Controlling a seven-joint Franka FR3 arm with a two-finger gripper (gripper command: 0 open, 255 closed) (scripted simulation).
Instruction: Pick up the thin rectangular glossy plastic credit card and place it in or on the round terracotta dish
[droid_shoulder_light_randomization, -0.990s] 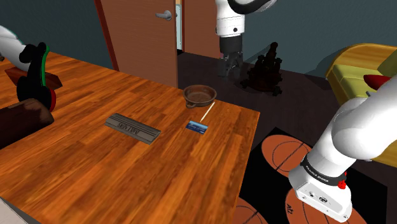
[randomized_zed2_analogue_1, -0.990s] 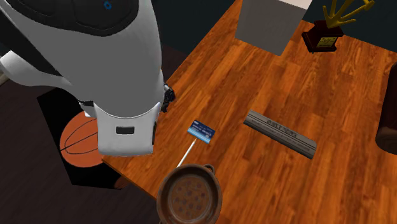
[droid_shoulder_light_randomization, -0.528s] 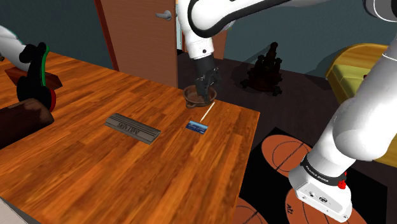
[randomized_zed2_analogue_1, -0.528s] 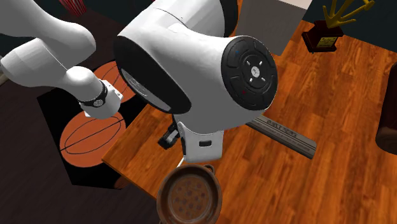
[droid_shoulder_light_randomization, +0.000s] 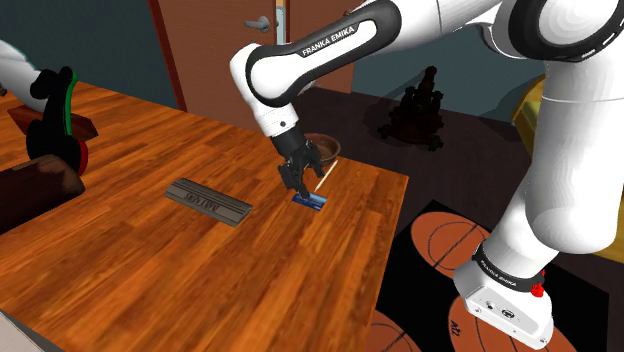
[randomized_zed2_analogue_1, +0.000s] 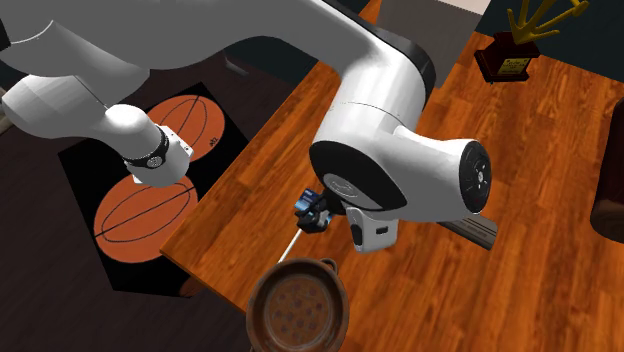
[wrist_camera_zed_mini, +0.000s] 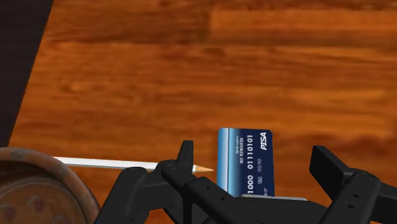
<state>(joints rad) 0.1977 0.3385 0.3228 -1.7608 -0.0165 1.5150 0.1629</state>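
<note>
The gripper (droid_shoulder_light_randomization: 302, 186) was poised just above the blue credit card (wrist_camera_zed_mini: 245, 162), its fingers spread apart; the card was laid flat on the wooden table (droid_shoulder_light_randomization: 150, 260), near the brown dish (randomized_zed2_analogue_1: 297, 310)

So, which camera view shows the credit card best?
The wrist view: the blue credit card lies flat inside the open tool, its printed numbers legible. In the shoulder view it is a small blue patch by the tool; in the second exterior view the arm hides most of it.
</note>
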